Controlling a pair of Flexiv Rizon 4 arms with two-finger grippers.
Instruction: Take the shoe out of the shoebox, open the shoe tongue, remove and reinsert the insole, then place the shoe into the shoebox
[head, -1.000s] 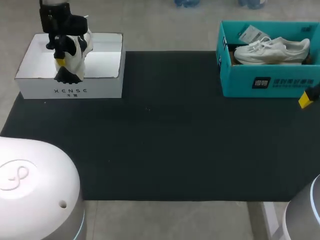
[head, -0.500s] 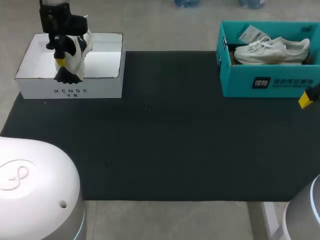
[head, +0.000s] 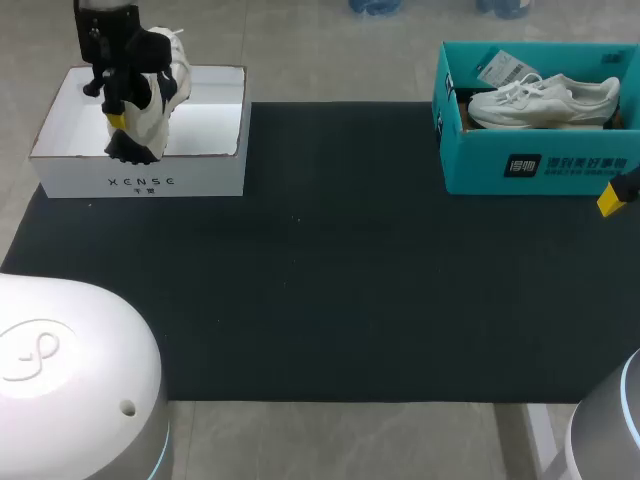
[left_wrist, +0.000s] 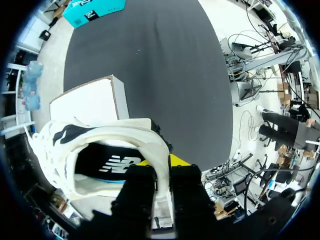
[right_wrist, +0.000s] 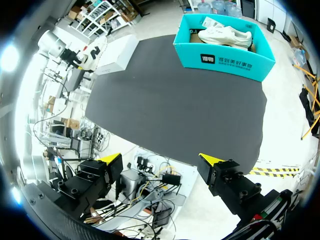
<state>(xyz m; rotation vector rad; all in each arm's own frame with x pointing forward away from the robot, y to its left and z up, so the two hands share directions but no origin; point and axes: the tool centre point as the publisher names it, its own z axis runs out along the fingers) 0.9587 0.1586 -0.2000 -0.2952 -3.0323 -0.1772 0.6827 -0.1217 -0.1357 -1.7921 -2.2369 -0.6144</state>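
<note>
Here, at the far left of a table, a white box stands open on the back corner of a black mat. The left arm comes down over this box. The left gripper pinches a black-and-white shoe, the task's thing, and holds it over the box's opening with one end pointing down. The shoe's dark lower end hangs inside the outline of the box; whether it touches the box floor cannot be told.

From the left wrist, the left gripper shows one yellow-tipped finger inside the shoe's opening and the other outside it. The two fingers are pressed against the cream collar from both sides. A black insole shows inside the shoe. The white box lies under and ahead of the shoe, and the mat runs on towards a teal box at the far end.

The middle of the mat is plain black cloth.

At the back right corner stands the teal box, also open. A white sneaker lies on its side in it, with a paper tag beside it.

At the far right, near the front of the teal box, one yellow fingertip of the right arm shows. From the right wrist, the right gripper has its fingers spread wide with nothing between them. It hangs off the mat's edge, well apart from the teal box.
</note>
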